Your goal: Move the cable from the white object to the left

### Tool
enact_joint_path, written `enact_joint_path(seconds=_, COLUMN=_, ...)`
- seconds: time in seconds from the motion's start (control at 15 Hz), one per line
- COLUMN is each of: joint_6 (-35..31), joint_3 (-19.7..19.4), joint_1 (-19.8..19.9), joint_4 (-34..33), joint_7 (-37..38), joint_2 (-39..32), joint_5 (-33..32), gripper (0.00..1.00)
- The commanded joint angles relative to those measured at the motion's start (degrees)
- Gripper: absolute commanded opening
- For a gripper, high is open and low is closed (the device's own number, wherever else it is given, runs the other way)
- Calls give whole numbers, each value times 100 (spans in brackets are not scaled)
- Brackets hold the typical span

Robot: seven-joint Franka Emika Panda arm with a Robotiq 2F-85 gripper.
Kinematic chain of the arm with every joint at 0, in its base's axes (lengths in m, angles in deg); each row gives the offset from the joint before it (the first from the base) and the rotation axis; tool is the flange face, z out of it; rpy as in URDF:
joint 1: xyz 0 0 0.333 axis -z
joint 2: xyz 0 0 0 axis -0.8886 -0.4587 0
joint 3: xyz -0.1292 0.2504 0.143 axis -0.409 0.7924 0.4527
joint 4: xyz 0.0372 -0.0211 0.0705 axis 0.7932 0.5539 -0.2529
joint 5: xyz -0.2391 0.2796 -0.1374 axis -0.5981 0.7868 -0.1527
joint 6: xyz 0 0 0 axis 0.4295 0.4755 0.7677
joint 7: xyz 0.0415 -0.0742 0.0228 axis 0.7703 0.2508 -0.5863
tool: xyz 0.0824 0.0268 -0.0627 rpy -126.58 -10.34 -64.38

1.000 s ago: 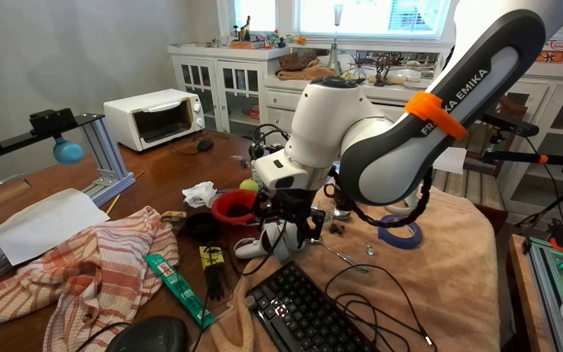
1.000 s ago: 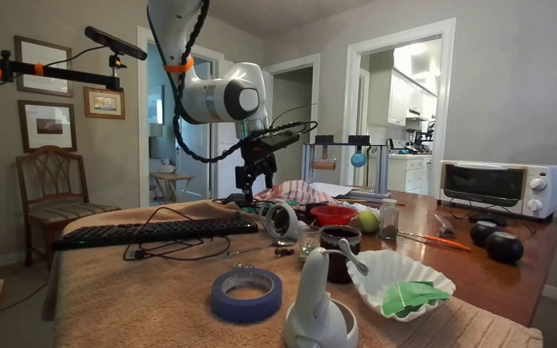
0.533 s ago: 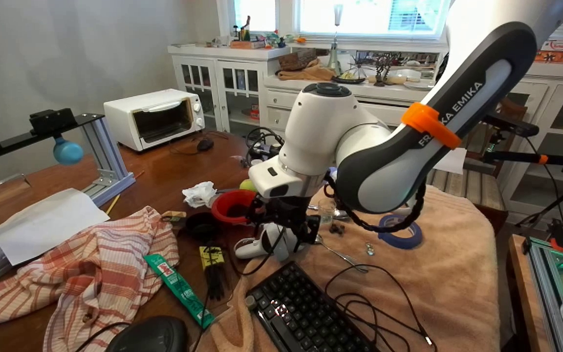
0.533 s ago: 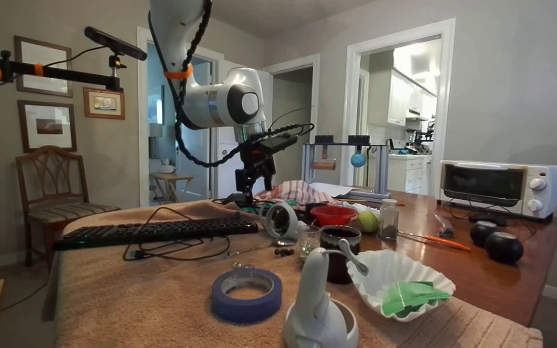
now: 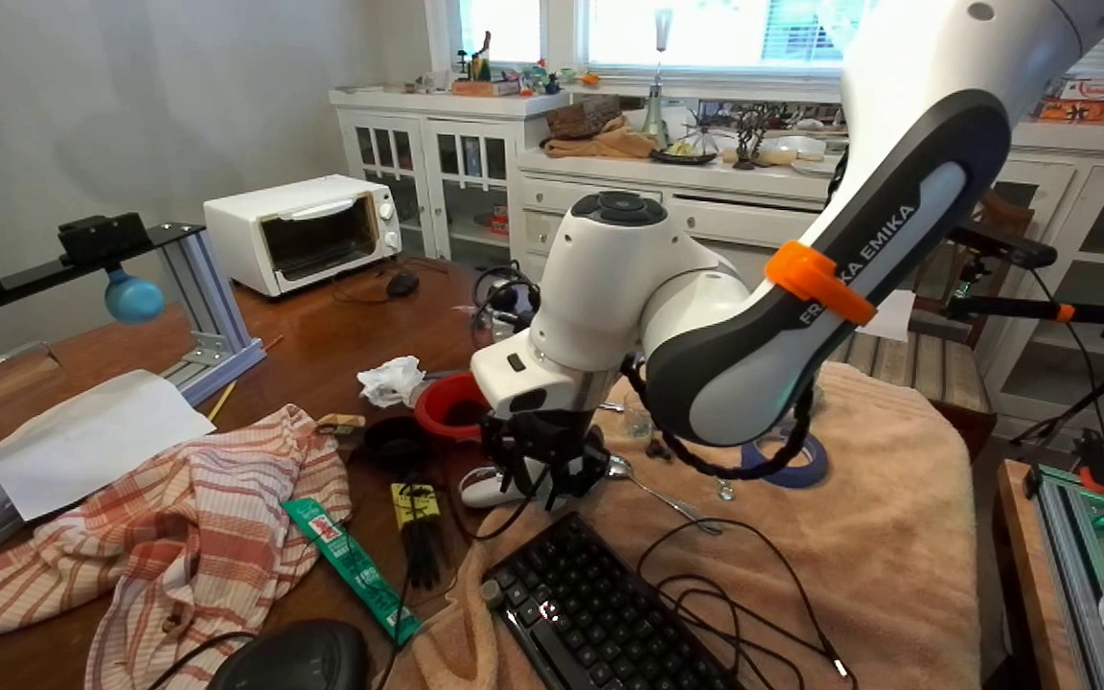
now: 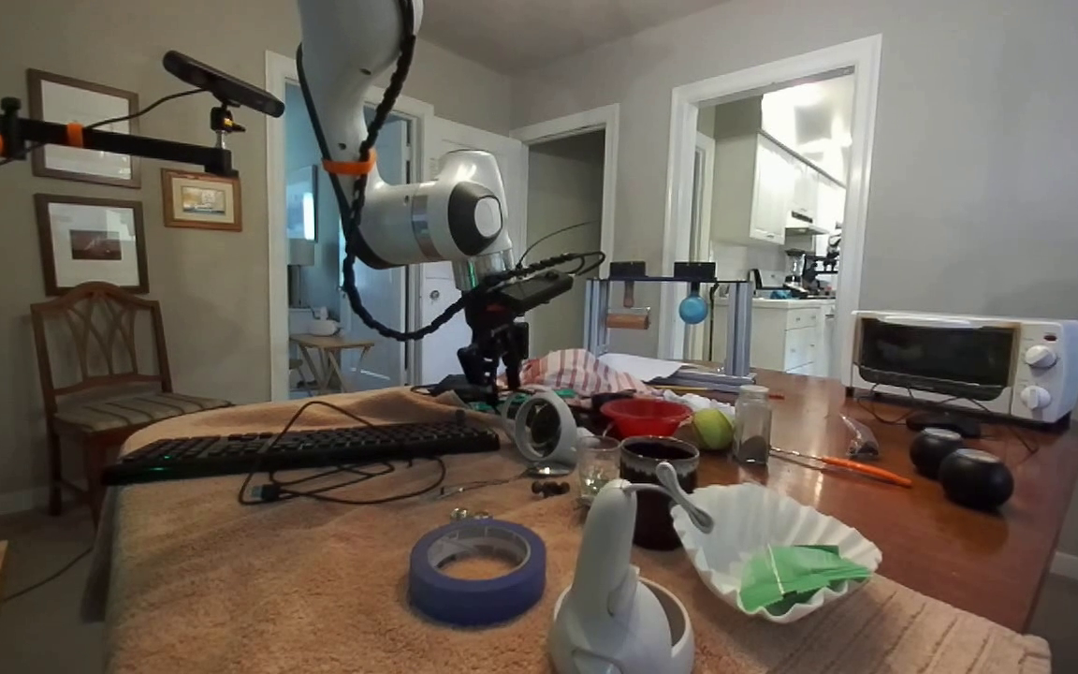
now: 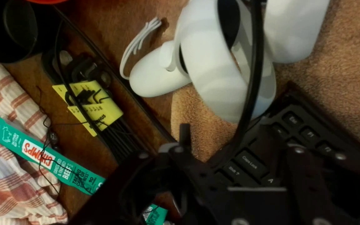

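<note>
Wrist view: a black cable point(image 7: 257, 62) arcs across the white object point(image 7: 209, 56), upper right; probably light and springy, best pinched mid-arc. Claw point(image 7: 227, 134), lower centre, stands wide, gripping nothing.

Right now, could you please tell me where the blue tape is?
In an exterior view, the blue tape roll lies flat on the tan towel at lower centre, just left of the upright white controller.

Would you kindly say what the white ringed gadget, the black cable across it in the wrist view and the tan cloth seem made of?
White ringed gadget: probably hard plastic, satin, softly shaded.
Black cable: likely rubber or plastic sheathing, semi-gloss, with faint highlight.
Tan cloth: perhaps cotton terry, matte, with fuzzy pile.
</note>
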Motion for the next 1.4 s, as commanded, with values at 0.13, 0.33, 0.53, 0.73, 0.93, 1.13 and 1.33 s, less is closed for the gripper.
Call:
enact_joint_path(seconds=0.13, joint_6=-215, joint_3=-126, joint_1=-132, joint_4=-214, joint_7=384, joint_2=-254, joint_5=-367, gripper=39)
enact_joint_path(seconds=0.33, joint_6=-258, joint_3=-120, joint_1=-130, joint_4=-211, joint_7=431, joint_2=-248, joint_5=-430, gripper=30)
enact_joint_path(seconds=0.53, joint_6=-275, joint_3=-138, joint_1=-145, joint_4=-205, joint_7=473, joint_2=-235, joint_5=-504, gripper=5)
enact_joint_path(seconds=0.73, joint_6=-337, joint_3=-138, joint_1=-139, joint_4=-185, joint_7=527, joint_2=-203, joint_5=-576, gripper=2)
enact_joint_path(seconds=0.93, joint_6=-435, joint_3=-64, joint_1=-75, joint_4=-162, joint_7=480, joint_2=-147, joint_5=-545, gripper=2)
enact_joint_path(seconds=1.13, joint_6=-613, joint_3=160, joint_1=86, joint_4=-187, joint_7=339, joint_2=-83, joint_5=-367, gripper=2)
enact_joint_path(seconds=1.33, joint_6=-675, joint_3=538, joint_1=352, joint_4=-396, joint_7=161, joint_2=-182, joint_5=-85, gripper=2)
